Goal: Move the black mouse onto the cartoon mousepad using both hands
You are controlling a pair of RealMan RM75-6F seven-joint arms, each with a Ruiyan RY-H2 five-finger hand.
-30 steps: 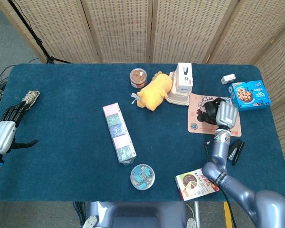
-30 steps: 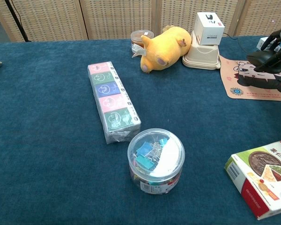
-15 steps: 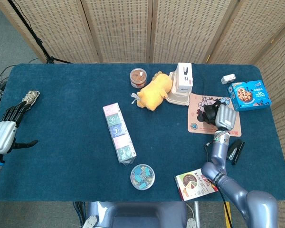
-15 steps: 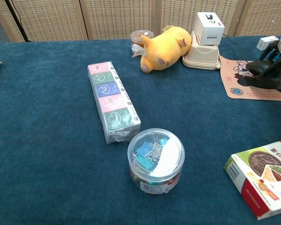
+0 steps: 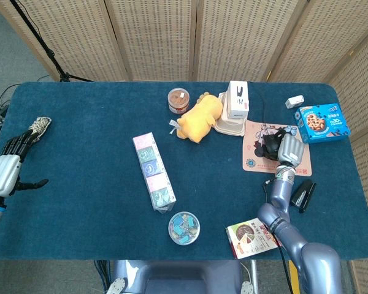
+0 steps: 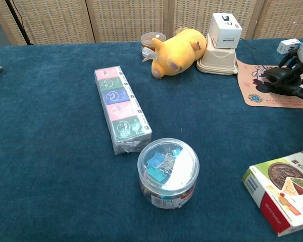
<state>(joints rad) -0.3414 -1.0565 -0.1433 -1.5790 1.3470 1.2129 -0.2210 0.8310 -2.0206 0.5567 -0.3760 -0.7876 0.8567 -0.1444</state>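
The black mouse [image 5: 270, 146] [image 6: 276, 76] lies on the cartoon mousepad [image 5: 254, 158] [image 6: 252, 92] at the table's right side. My right hand [image 5: 289, 150] [image 6: 302, 64] is over it from the right, with dark fingers wrapped around its body. Whether the mouse rests fully on the pad or is held just above it cannot be told. My left hand [image 5: 4, 169] hangs at the far left edge of the table, fingers spread, holding nothing; only the head view shows it.
A white box on a beige container [image 5: 236, 107] and a yellow plush [image 5: 199, 118] stand just left of the pad. A blue cookie box [image 5: 322, 122], a black stapler [image 5: 305, 195], a snack box [image 5: 253, 237], a clip tub [image 5: 184, 228] and a tissue pack [image 5: 153, 173] are around.
My right hand has come down and slightly left with the mouse, bringing it lower over the mousepad. The left hand has stayed still.
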